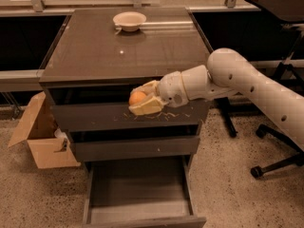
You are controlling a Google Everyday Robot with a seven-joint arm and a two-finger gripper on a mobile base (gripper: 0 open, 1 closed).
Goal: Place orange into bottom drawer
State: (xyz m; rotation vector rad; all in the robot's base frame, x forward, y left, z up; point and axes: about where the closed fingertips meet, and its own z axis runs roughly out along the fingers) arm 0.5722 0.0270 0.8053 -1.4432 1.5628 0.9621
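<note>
The orange [137,98] is a small round yellow-orange fruit held between the cream fingers of my gripper [144,99]. The gripper is shut on it and hangs in front of the scratched top drawer's front, off the cabinet's front edge. The bottom drawer [137,208] is pulled open below, showing a plain flat grey interior. The gripper with the orange is well above it, roughly over its middle.
A cream-white bowl [129,20] stands at the back of the cabinet top [104,56]. An open cardboard box [40,139] sits on the floor at the left. Office chair legs and wheels [266,163] stand at the right.
</note>
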